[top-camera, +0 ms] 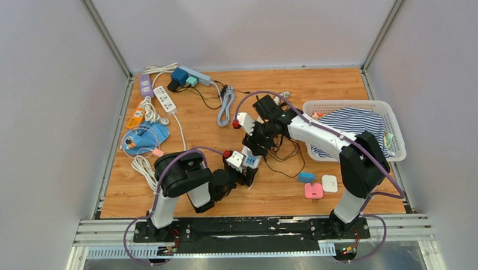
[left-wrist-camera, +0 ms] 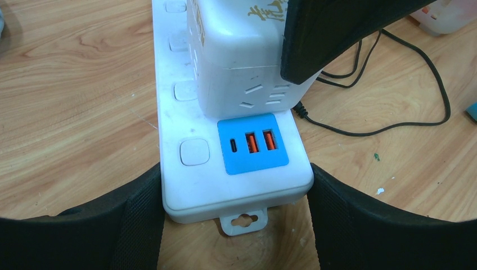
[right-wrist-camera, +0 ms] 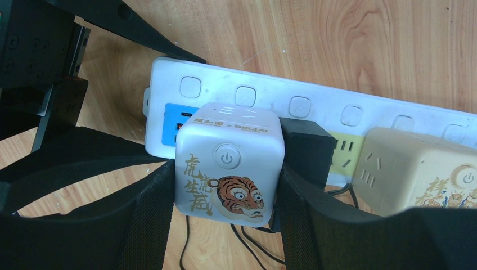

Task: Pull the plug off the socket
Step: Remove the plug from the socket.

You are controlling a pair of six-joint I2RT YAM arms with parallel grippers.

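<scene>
**A:** What does the right gripper (right-wrist-camera: 225,194) hold?

**B:** Its half-closed fingers press both sides of the white cube plug with the tiger print (right-wrist-camera: 228,163). The plug sits in the long white plastic power strip (right-wrist-camera: 315,95), next to the blue USB panel (left-wrist-camera: 253,143).

**A:** And the left gripper (left-wrist-camera: 236,197)?

**B:** It is set wide and clamps the strip's end, probably to pin it down while the cube is pulled off.
</scene>
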